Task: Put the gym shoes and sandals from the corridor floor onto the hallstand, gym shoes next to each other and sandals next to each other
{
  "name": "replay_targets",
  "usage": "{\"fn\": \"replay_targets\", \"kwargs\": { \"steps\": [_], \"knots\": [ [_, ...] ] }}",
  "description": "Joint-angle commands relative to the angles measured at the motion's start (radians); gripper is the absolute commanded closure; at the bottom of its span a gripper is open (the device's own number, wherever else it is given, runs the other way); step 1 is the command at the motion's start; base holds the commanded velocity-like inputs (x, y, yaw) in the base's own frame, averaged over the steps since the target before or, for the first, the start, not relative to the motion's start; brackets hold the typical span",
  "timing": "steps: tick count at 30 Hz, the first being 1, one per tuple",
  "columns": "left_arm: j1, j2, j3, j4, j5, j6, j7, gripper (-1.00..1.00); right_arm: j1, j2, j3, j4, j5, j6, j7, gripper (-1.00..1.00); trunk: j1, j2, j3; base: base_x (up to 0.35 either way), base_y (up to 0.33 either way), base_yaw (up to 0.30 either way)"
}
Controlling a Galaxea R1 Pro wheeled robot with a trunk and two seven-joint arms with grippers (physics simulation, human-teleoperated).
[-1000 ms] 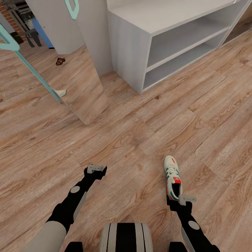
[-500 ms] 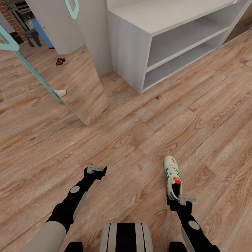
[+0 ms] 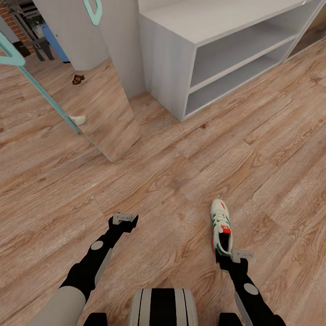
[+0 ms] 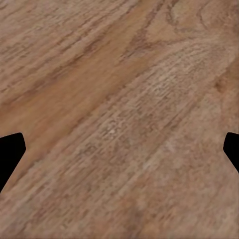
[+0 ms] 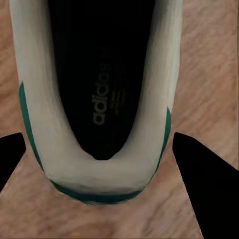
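One white gym shoe (image 3: 221, 227) with green stripes and a red tongue lies on the corridor floor (image 3: 163, 176), toe pointing towards the hallstand (image 3: 213, 45). My right gripper (image 3: 223, 254) is at its heel. In the right wrist view the gym shoe (image 5: 99, 74) has its heel between the two black fingers (image 5: 196, 169), with floor showing on both sides. My left gripper (image 3: 125, 220) hangs open over bare floor (image 4: 119, 119). A leaning mirror reflects a dark brown sandal (image 3: 78, 79) and a white shoe toe (image 3: 79, 120).
The tall mirror (image 3: 106, 113) with teal frame leans left of the hallstand, its foot on the floor. The hallstand's two shelves (image 3: 240, 50) hold nothing. My base (image 3: 163, 308) is at the bottom edge of the head view.
The gym shoe and my right gripper have shifted slightly left together. The left arm has not moved.
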Motion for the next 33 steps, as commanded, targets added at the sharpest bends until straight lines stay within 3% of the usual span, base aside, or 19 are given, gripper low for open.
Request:
{"fn": "replay_targets", "kwargs": {
  "steps": [1, 12, 33],
  "knots": [
    [0.0, 0.0, 0.001, 0.001, 0.0, -0.003, -0.003, -1.0, 0.0, 0.0, 0.001, -0.004, -0.002, -0.003, -0.003, 1.0, 0.0, 0.0, 0.0, 0.0, 0.0, 0.0],
    [0.0, 0.0, 0.0, 0.0, -0.001, -0.003, -0.003, -1.0, 0.0, 0.0, 0.002, -0.019, -0.002, -0.003, -0.003, 1.0, 0.0, 0.0, 0.0, 0.0, 0.0, 0.0],
    [0.002, 0.006, 0.003, 0.001, 0.005, 0.001, -0.001, -1.0, 0.001, 0.0, 0.005, -0.019, -0.001, -0.005, -0.002, 1.0, -0.01, 0.005, 0.081, 0.0, 0.0, 0.0]
  ]
}}
